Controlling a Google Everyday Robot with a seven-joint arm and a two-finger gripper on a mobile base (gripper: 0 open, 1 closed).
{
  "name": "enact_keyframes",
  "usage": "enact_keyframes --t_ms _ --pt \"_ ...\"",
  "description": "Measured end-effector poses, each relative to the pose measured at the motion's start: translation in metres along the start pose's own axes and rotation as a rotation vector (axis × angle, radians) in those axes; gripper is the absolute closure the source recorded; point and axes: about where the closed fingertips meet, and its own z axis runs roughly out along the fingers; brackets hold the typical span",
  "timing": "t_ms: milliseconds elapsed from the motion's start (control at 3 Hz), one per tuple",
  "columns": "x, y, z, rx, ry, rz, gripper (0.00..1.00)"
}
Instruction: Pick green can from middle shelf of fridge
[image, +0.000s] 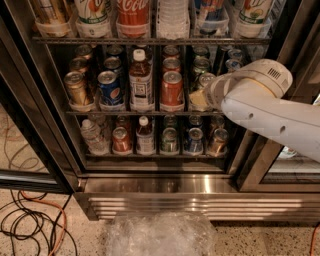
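The fridge (160, 186) stands open in front of me, with a shiny louvred base. Its middle shelf (120, 113) carries cans in whitish trays. A green can (202, 79) stands in the second row from the right of that shelf; only its silver top and upper body show. My gripper (196, 100) is at the front of that row, just right of a red can (171, 90) and in front of the green can. My white arm (260, 102) reaches in from the right and hides the can's lower part.
On the middle shelf there are also a blue Pepsi can (108, 89), a brown bottle (140, 82) and a gold can (77, 90). Cans stand in the rack above, small cans in the rack below. Cables (30, 225) and crumpled clear plastic (160, 235) lie on the floor.
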Motion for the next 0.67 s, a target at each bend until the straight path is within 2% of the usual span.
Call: enact_keyframes --t_ms 333,667 --pt "-0.002 -0.002 -0.004 -0.003 -0.009 0.014 1.00" --pt "-0.012 0.006 -0.011 -0.045 -0.054 0.025 1.00"
